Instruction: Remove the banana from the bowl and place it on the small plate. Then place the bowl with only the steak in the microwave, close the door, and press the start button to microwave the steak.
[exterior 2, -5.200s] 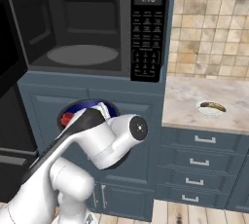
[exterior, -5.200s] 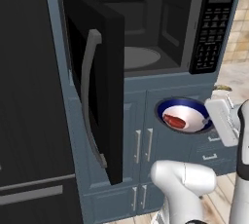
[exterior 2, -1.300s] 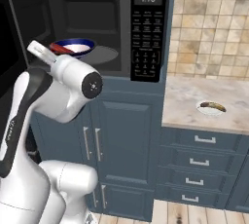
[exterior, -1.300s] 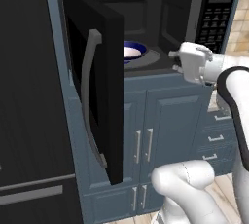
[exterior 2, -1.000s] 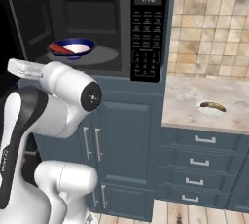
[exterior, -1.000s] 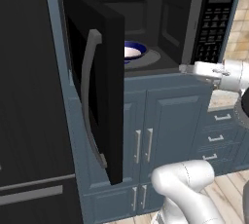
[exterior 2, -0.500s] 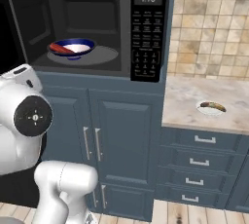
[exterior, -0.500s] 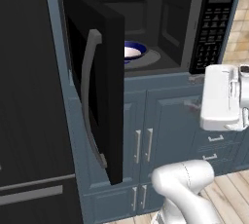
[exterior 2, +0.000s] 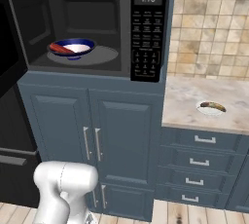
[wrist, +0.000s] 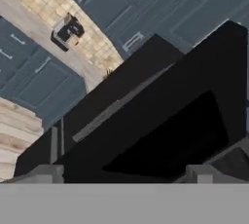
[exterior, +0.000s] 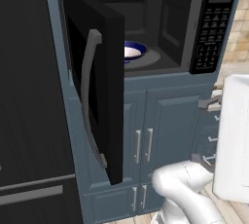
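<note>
The blue bowl (exterior 2: 72,47) sits on the turntable inside the open microwave (exterior 2: 146,38), with the reddish steak (exterior 2: 60,48) lying in it. From the left the bowl (exterior: 132,51) peeks out behind the door (exterior: 97,86), which stands swung wide with its long grey handle (exterior: 89,96) facing out. On the counter to the right rests the small plate (exterior 2: 211,109) with the banana (exterior 2: 212,104) on it. My gripper (exterior: 203,130) hangs open and empty, below and to the right of the microwave. In the hand view the gripper (wrist: 126,173) looks at the black door (wrist: 160,121).
Blue-grey cabinet doors (exterior 2: 87,135) lie under the microwave and a stack of drawers (exterior 2: 199,164) under the marble counter (exterior 2: 185,101). A tall black appliance (exterior: 29,121) stands left of the door. The keypad (exterior: 210,33) is on the microwave's right side.
The bowl, carried below the microwave five seconds ago, now rests inside it. Over the last second my open hand drew farther back from the microwave and dropped to the right.
</note>
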Robot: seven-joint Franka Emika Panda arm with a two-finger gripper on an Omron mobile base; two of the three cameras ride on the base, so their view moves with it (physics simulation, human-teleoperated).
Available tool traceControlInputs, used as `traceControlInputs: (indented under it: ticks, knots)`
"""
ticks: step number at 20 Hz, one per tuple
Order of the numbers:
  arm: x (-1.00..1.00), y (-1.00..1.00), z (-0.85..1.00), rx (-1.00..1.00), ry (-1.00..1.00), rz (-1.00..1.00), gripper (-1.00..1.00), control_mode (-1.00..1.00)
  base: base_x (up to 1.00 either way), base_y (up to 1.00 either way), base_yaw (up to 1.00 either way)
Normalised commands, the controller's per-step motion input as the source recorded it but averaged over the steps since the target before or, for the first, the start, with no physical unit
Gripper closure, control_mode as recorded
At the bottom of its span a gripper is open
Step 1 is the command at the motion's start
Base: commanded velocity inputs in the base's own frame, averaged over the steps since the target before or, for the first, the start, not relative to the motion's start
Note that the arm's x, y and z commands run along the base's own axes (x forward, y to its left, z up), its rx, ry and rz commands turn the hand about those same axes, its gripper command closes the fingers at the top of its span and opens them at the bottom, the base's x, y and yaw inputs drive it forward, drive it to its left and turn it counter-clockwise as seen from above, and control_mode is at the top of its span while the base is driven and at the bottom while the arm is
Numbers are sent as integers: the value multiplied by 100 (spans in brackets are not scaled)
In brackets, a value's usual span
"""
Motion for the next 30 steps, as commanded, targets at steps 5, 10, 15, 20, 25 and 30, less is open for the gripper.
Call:
traceControlInputs:
  ticks: [5, 10, 15, 20, 25, 30]
  knots:
    - [-53, 86, -41, -47, -29, 3, -100, -100, 0, 0, 0]
    - [23, 99, -80, -38, 0, -4, -100, -100, 0, 0, 0]
    - [67, 100, -58, -24, 0, -18, -100, -100, 0, 0, 0]
    - [82, 86, -48, -18, 0, -17, -100, -100, 0, 0, 0]
    - [97, 27, -58, -11, 0, -17, -100, -100, 0, 0, 0]
    - [97, 25, -47, -10, 0, -17, -100, -100, 0, 0, 0]
